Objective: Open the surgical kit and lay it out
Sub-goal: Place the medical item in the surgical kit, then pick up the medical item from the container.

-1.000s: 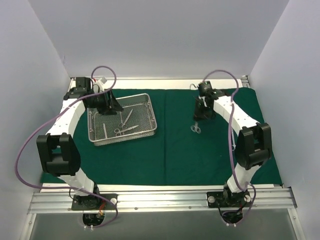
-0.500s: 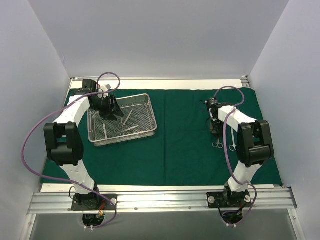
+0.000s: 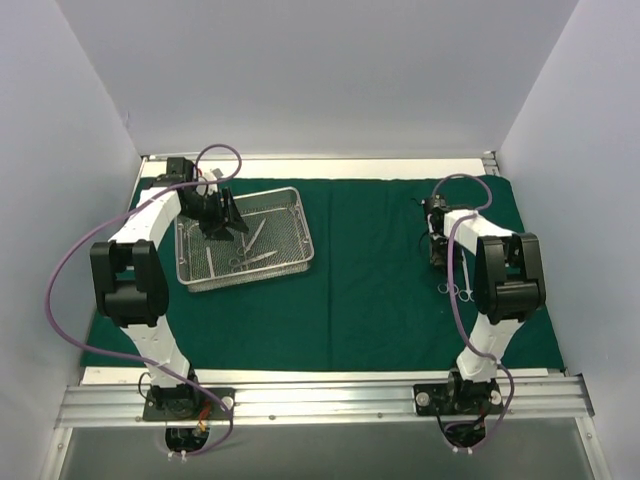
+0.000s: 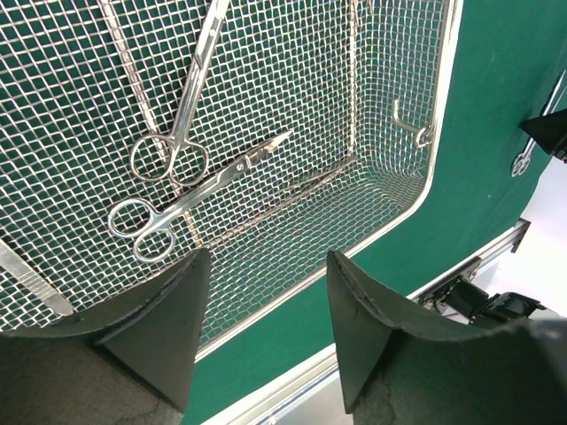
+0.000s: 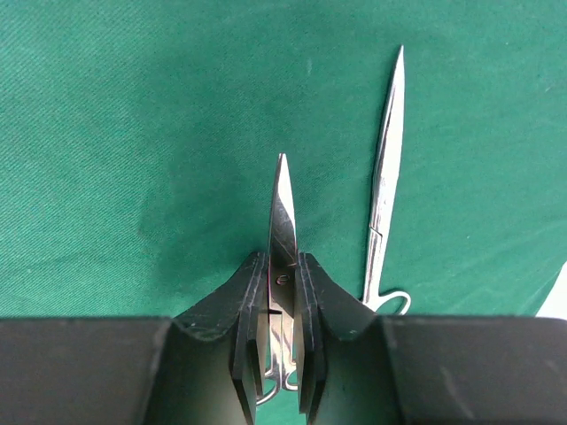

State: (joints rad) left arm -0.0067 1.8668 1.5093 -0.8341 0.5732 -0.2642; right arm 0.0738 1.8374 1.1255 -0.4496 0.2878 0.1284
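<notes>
The dark green cloth (image 3: 370,280) lies spread flat, with the wire-mesh tray (image 3: 255,278) on its left part. In the tray (image 4: 440,133) lie scissors (image 4: 204,181), a ring-handled clamp (image 4: 190,88) and a flat steel strip (image 4: 31,279). My left gripper (image 3: 222,228) hangs open above the tray's left end, nothing between its fingers (image 4: 168,310). At the cloth's right side my right gripper (image 3: 437,262) is shut on a pair of steel scissors (image 5: 282,204), blades pointing away, low over the cloth. Another slim instrument (image 5: 385,177) lies on the cloth just to its right.
An aluminium rail (image 3: 320,395) with both arm bases runs along the near edge. White walls close in the left, right and back. A small wire hook (image 4: 412,128) sticks out of the tray's inner wall. Purple cables loop off both arms.
My right arm has carried the scissors to the right and nearer, down beside the instrument lying on the cloth. The left gripper has shifted slightly over the tray, still open.
</notes>
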